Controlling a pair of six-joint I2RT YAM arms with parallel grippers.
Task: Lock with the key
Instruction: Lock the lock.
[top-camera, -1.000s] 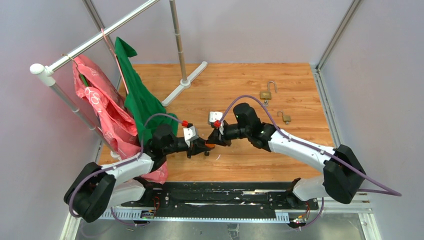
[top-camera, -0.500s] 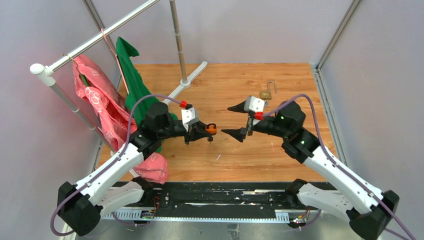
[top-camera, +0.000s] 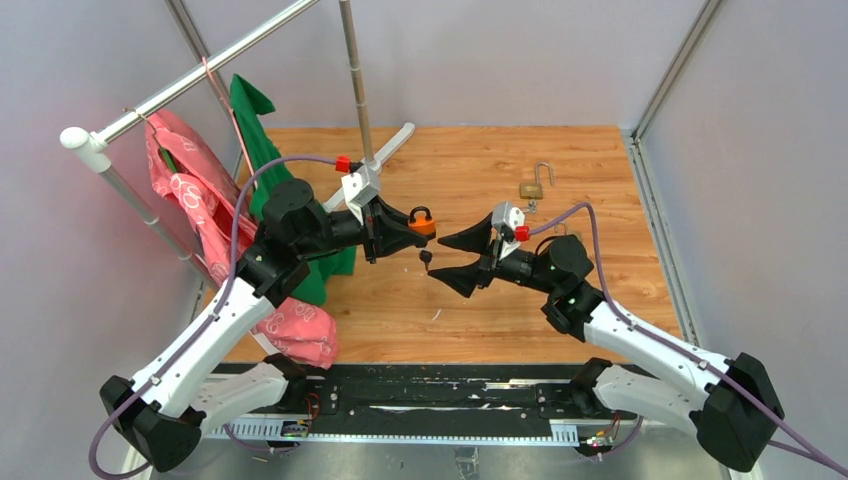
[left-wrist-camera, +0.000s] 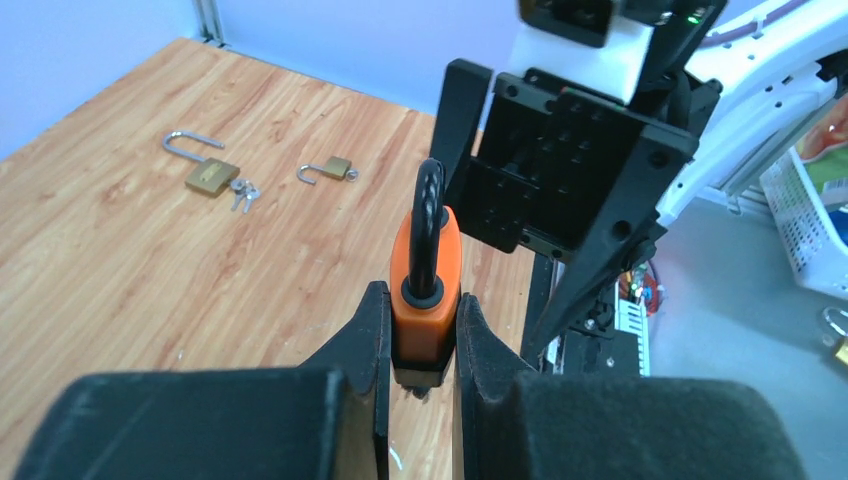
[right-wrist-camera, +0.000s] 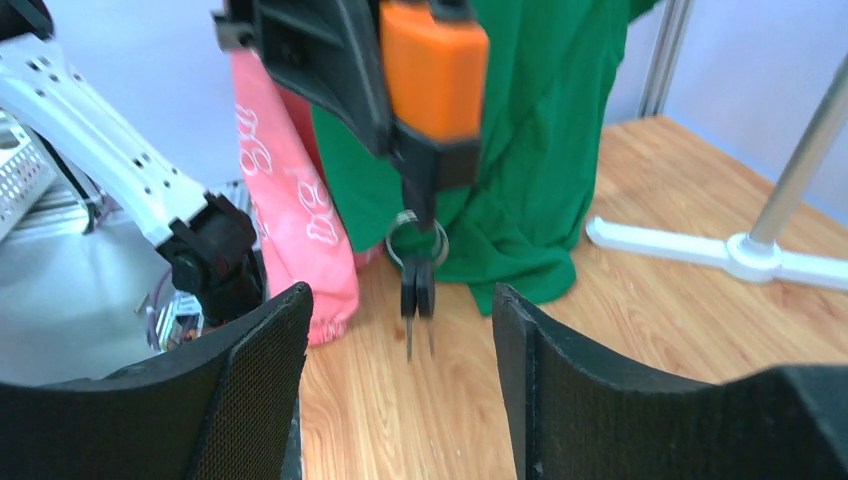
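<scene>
Left tool (left-wrist-camera: 421, 318) stays clamped on the orange padlock (left-wrist-camera: 425, 285), now carried higher above the tabletop (top-camera: 500, 310). Right tool (top-camera: 437, 258) has let go, backed off and swung back in, jaws apart either side of the keys (right-wrist-camera: 416, 285) dangling from the lock's underside. Probably a re-grip before turning the key.

Orange padlock (left-wrist-camera: 425, 290), black shackle on top, upright, pinched low on its body in the left gripper (left-wrist-camera: 425, 325); key bunch (right-wrist-camera: 416, 292) on a ring dangling from its underside.
</scene>
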